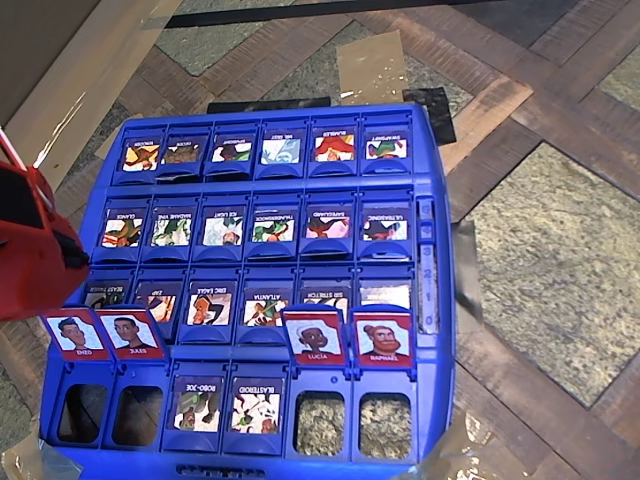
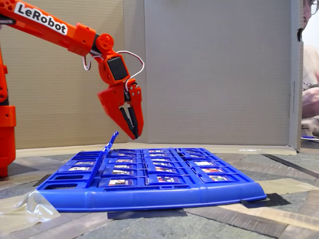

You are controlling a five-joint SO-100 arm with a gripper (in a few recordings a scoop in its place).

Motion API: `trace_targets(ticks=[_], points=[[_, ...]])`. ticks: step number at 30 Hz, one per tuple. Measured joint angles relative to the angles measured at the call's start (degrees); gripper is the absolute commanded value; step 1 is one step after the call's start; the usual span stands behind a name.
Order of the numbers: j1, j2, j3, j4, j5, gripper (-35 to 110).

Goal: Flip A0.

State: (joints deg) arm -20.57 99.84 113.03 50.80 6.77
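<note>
Blue board holds card tiles; four red-framed cards stand raised toward 6 o'clock. Which tile is A0 cannot be told. Gripper, clenched and empty, hangs above the 9 o'clock edge.

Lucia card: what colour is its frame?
The Lucia card has a red frame, clearest in the overhead view.

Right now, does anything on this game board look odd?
In the overhead view, the bottom row of the blue game board is uneven: four red-framed face tiles, like LUCIA, are tipped up over open slots, while ROBO-JOE and BLASTEROID lie flat. Crumpled clear tape sticks out at a corner.
</note>
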Motion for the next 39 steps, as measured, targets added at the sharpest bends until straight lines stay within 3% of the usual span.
trace_targets(ticks=[21, 28, 39], points=[[-5.27, 9.32, 4.31, 11.78, 0.88, 2], [-4.83, 11.16, 4.31, 3.6, 2.11, 2], [4.57, 15.47, 4.31, -14.24, -1.93, 0]])
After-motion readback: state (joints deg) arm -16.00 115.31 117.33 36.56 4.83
